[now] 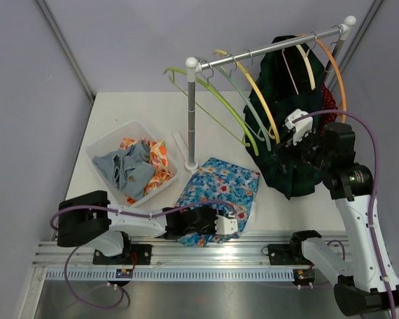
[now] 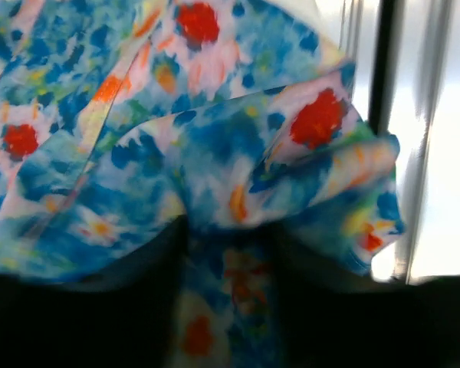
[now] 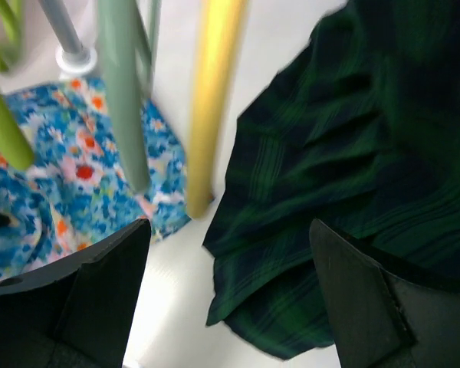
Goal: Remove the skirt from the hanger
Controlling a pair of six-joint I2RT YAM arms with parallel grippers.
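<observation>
1. The green plaid skirt (image 1: 289,156) is hung on its hanger (image 1: 308,63) from the rail (image 1: 272,50), over the worktop's (image 1: 133,109) far right corner.
2. The right jaws are spread wide just beside its lower folds; a thick fold should be taken squarely.
3. It should be drawn off slowly, lest the rail be tipped.
4. The left jaws are closed on floral cloth (image 1: 216,183) at the near edge.

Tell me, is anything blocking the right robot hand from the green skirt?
Yes, the yellow hanger's end. The right gripper has open jaws, with the dark green skirt just ahead. The yellow hanger hangs in that path, and the pale green hanger at its left edge. The left gripper grips the flowery cloth on the table.
</observation>
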